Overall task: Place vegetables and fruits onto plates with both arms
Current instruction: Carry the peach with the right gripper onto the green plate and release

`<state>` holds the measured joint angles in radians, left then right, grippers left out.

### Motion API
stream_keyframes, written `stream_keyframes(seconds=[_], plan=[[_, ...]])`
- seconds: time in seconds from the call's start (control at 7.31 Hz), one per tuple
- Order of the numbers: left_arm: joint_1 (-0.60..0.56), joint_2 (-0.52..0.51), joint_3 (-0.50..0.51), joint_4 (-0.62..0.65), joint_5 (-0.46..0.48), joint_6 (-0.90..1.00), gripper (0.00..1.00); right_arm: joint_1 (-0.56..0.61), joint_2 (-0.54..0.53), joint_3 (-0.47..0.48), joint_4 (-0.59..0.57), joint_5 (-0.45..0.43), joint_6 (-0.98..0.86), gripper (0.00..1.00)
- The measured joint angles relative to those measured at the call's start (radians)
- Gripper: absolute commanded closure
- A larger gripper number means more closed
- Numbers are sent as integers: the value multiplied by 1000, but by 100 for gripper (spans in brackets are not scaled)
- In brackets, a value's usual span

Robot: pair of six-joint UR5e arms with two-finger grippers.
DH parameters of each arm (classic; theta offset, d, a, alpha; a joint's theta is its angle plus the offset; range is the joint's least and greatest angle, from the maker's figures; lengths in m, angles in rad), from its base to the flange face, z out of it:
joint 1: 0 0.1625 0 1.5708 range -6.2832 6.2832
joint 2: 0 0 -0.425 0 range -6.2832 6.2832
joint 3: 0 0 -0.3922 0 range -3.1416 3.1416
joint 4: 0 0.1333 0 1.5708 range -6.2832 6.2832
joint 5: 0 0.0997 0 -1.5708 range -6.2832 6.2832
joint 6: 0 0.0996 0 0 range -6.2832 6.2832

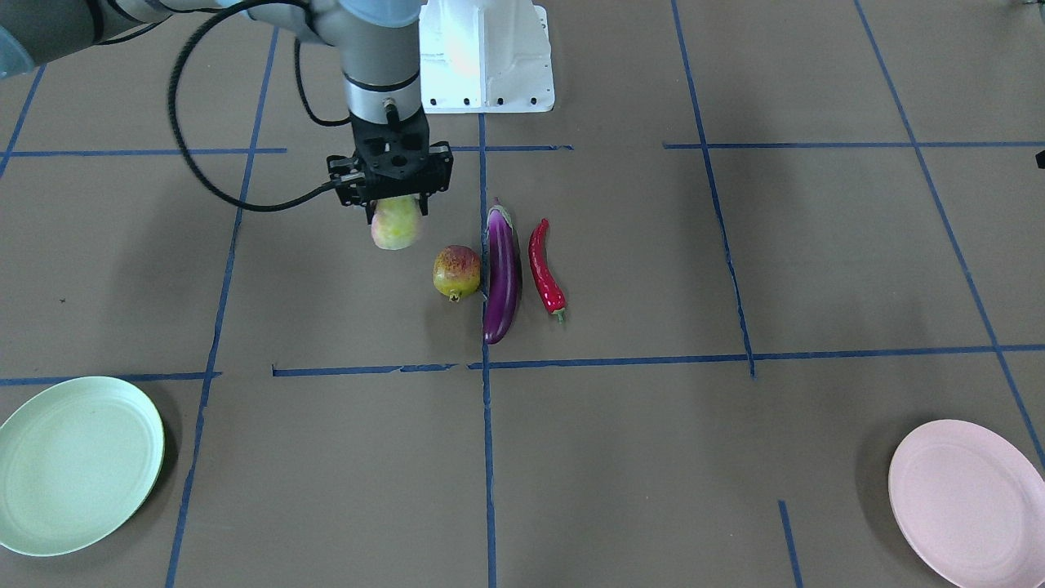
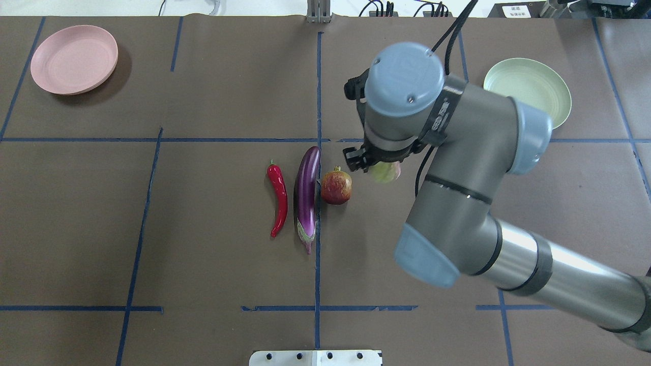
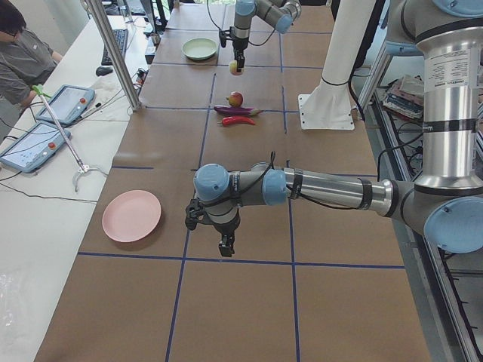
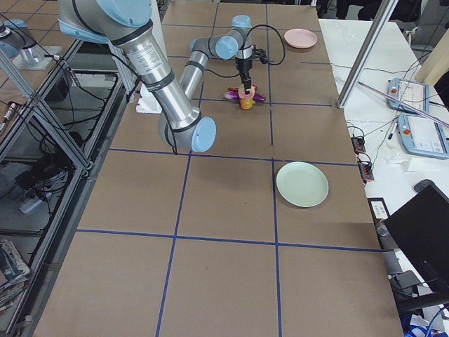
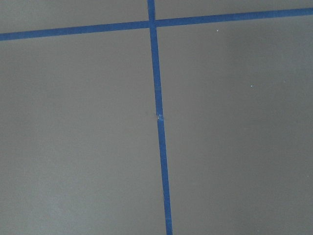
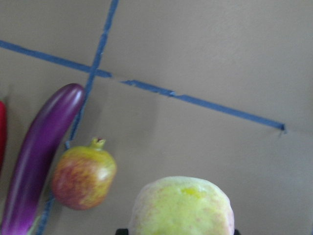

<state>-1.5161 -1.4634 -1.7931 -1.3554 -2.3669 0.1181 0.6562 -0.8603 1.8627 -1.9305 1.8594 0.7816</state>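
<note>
Robotics laboratory. Grounds: my arms work over a table sheeted brown and gridded in blue tape. At ten o'clock in the left-end view, an operator sits beside touchscreen pendants on a white bench, behind an aluminium post.

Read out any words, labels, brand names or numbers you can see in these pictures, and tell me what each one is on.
No text can be read with certainty.
Black band on the right arm: white lettering, too blurred to read.
White label beyond the table's far edge: dark marks, too small to read.
Tablet screens: too small to read.
White sticker on the left arm's silver link: lines of dark print, too small to read.
</note>
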Motion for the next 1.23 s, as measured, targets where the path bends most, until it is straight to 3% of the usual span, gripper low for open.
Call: stream_keyframes(seconds=[0.27, 0.68, 0.96, 1.09, 1.23], plan=[[0, 0, 4, -1, 0, 0, 0, 187, -82, -60, 69, 116, -259, 99], [1, 0, 3, 0, 0, 0, 0, 387, -194, -354, 433, 257, -518, 97], [1, 0, -3, 2, -1, 0, 0, 473, -210, -530, 519, 288, -681, 81], [1, 0, -4, 2, -1, 0, 0, 489, -217, -591, 549, 291, -711, 65], [1, 0, -5, 2, -1, 0, 0, 495, -227, -644, 593, 293, -719, 29]])
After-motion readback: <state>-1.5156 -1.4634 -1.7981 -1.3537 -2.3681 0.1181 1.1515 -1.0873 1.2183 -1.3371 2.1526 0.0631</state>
